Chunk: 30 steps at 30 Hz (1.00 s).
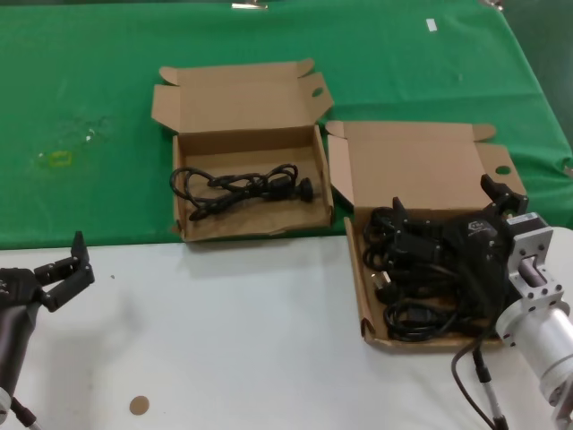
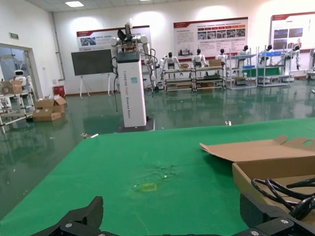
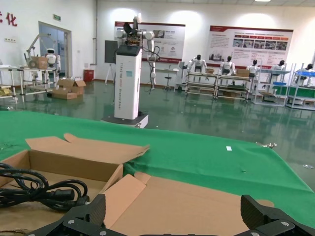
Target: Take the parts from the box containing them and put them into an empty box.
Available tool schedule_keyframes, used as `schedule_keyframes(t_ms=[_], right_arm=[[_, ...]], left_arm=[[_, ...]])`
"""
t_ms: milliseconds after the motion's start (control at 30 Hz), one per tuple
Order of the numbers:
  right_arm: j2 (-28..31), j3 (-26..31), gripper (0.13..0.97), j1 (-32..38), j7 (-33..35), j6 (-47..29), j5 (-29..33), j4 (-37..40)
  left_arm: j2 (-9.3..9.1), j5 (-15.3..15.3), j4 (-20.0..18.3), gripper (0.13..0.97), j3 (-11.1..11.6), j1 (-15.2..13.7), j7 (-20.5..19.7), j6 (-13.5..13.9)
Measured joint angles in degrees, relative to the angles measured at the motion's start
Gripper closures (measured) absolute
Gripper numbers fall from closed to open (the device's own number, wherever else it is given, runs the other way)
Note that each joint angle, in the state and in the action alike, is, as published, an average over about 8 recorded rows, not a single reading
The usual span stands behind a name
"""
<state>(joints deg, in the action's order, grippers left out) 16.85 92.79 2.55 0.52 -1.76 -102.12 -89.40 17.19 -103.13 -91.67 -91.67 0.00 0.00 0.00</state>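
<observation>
Head view, work surface: white table (image 1: 233, 340) in front, green cloth (image 1: 107, 116) behind; 2 open cardboard boxes on the cloth's near edge.
Head view, squarer box (image 1: 309, 208): left of the pair, lid with oval hole folded back; 1 black power cord (image 1: 242, 188) coiled loosely on its floor.
Head view, wider box (image 1: 354, 269): right of the pair, front end reaching onto the white table, plain lid laid back with a small round hole in the corner flap; pile of black power cords (image 1: 416, 300) inside.
Head view, right gripper (image 1: 448, 210): low over the wider box, directly above the cord pile; fingers spread wide, nothing pinched between them; contact with the cords not discernible.
Head view, left gripper (image 1: 72, 269): over the white table at the left edge, well apart from both boxes; fingers spread, holding nothing.
Head view, minor item: small round brown disc (image 1: 139, 405) on the white table near the front.
Left wrist view, left gripper (image 2: 172, 221): 2 fingertips well apart at the frame edge, nothing between; green cloth (image 2: 147, 162) ahead, squarer box (image 2: 266, 169) with black cord (image 2: 280, 189) to one side.
Right wrist view, right gripper (image 3: 172, 216): 2 fingertips well apart, nothing between; lid of the wider box (image 3: 197, 201) just beyond, squarer box (image 3: 74, 164) with its cord (image 3: 39, 189) farther off.
Wrist views, background: hall with a white robot stand (image 3: 128, 73) and wall posters.
</observation>
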Motion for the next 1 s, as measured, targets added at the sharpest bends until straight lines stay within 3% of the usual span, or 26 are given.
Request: schedule_keyframes(t_ms=[1000], right_arm=[[0.0, 0.0, 0.129, 0.0, 0.0, 0.0, 0.0, 0.0]], left_arm=[[0.0, 0.0, 0.0, 0.132, 0.0, 0.0, 0.0, 0.0]])
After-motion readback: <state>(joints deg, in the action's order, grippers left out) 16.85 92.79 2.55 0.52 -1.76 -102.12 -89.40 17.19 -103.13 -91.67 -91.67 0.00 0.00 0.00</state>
